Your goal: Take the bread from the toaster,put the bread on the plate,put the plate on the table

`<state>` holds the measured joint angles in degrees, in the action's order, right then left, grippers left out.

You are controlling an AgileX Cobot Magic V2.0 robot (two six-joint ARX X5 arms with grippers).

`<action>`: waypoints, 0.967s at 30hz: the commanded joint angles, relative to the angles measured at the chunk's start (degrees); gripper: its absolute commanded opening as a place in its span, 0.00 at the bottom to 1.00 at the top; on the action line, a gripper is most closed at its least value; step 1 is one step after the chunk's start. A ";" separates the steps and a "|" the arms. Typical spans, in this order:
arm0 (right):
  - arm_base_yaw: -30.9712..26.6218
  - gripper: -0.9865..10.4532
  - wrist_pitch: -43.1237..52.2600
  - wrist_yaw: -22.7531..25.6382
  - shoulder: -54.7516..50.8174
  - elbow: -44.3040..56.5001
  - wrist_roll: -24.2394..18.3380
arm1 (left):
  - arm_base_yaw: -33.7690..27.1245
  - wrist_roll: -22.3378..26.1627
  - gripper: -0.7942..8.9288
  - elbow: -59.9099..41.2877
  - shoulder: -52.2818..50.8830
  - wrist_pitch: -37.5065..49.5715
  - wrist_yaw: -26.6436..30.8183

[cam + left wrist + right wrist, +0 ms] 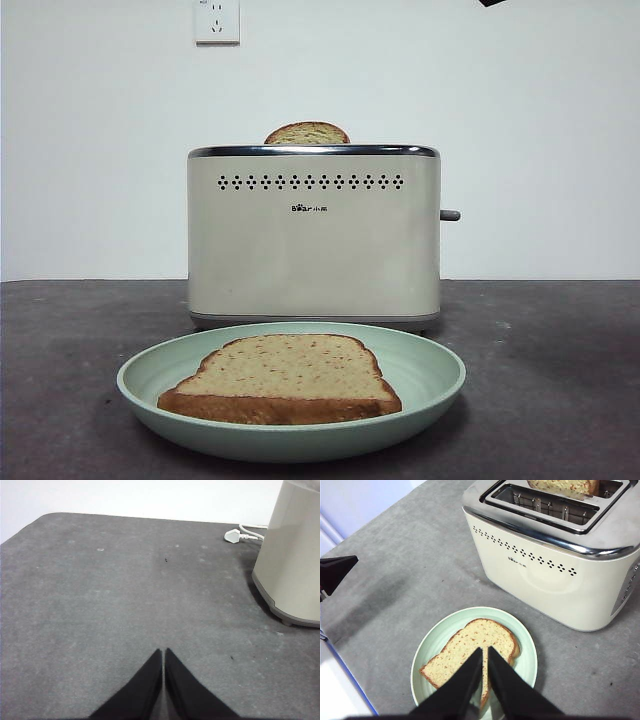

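Note:
The bread [285, 370] [470, 645], a flat tan slice with a brown crust, lies on the mint-green plate [300, 445] [427, 655]. The plate rests on the table [560, 380] just in front of the cream toaster [314, 240] [555, 565]. High above the bread, my right gripper [485, 649] is shut and holds nothing. My left gripper [163, 650] is shut and empty, low over bare table beside the toaster [295, 555]. It also shows as a black jaw [335, 570] in the right wrist view.
A second slice [307, 133] [567, 486] stands in the toaster's rear slot, only its rounded top showing. The grey lever [450, 215] sticks out on the toaster's right. A white plug and cable [235, 535] lie behind the toaster. An arm's black tip [492, 2] shows at the front view's top edge.

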<state>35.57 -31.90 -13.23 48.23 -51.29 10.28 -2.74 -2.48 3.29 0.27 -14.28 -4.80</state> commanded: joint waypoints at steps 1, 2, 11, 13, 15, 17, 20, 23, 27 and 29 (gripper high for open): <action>0.44 0.09 0.52 0.31 0.26 -0.59 -0.63 | -0.09 -0.15 0.09 -1.20 -0.09 -0.70 -0.07; 0.37 0.09 0.39 -0.02 -0.11 -0.59 -0.63 | -0.09 -0.15 0.09 -1.20 -0.09 -0.70 -0.09; -15.74 0.09 5.03 2.62 -7.34 0.48 -8.22 | -0.09 -0.15 0.09 -1.20 -0.09 -0.72 -0.07; -20.24 0.09 6.29 2.60 -9.42 1.84 -8.22 | -0.09 -0.13 0.09 -1.20 -0.09 -0.70 -0.07; -25.75 0.09 7.96 2.75 -12.48 4.15 -8.24 | -0.09 -0.15 0.09 -1.20 -0.09 -0.70 -0.07; -30.53 0.09 11.23 2.82 -15.78 7.43 -8.41 | -0.09 -0.15 0.09 -1.20 -0.09 -0.70 -0.07; -34.56 0.09 18.99 2.86 -20.90 14.34 -9.38 | -0.09 -0.15 0.09 -1.20 -0.09 -0.70 -0.07; -36.50 0.09 27.82 4.02 -26.49 22.75 -9.88 | -0.09 -0.13 0.09 -1.20 -0.09 -0.70 -0.07; -37.75 0.09 36.74 4.74 -33.42 33.40 -9.51 | -0.09 -0.15 0.09 -1.20 -0.09 -0.70 -0.07; -38.38 0.09 38.49 4.76 -36.39 37.53 -9.09 | -0.09 -0.15 0.09 -1.20 -0.09 -0.70 -0.07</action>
<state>-2.61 5.48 -8.75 12.64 -14.90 1.28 -2.72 -2.48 3.29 0.27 -14.28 -4.80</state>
